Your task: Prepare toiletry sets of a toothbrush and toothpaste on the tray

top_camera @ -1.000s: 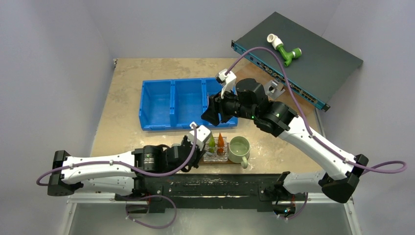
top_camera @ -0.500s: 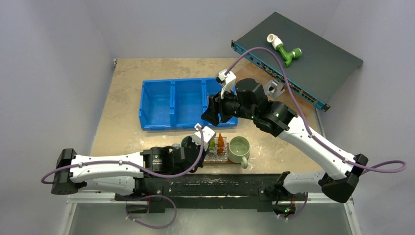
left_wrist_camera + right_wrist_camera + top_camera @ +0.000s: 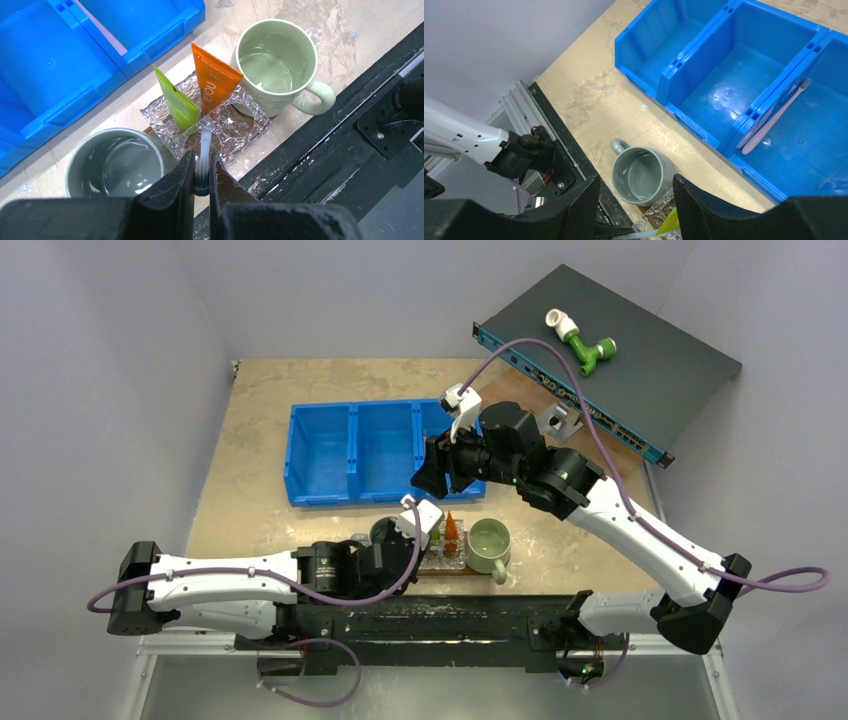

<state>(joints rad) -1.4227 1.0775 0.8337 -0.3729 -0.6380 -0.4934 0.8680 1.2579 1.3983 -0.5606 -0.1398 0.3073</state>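
Although the green tapered toothpaste tube (image 3: 177, 102) and the orange-red tapered toothpaste tube (image 3: 212, 80) already stand upright side by side in the clear crinkled holder (image 3: 240, 120) on the dark brown wooden tray (image 3: 455, 574), neither toothbrush sits with them. I judge the task roughly half done. The holder lies between a grey-green ceramic mug (image 3: 117, 162) and a pale green ceramic mug (image 3: 277, 65), neither holding a brush. The slim pale blue-white plastic toothbrush (image 3: 204, 147) is not yet set down. Its far tip points at the holder's near holes, close to the green tube, and I cannot tell whether it touches. Farther back, the slim pinkish plastic toothbrush (image 3: 774, 117) lies against a divider in the blue three-compartment plastic bin (image 3: 724, 85), not yet picked up.

The left gripper (image 3: 201, 165) is pressed together, pinching the pale toothbrush at its near end. The right gripper (image 3: 635, 180) hovers over the bin with its fingers spread and nothing between them.
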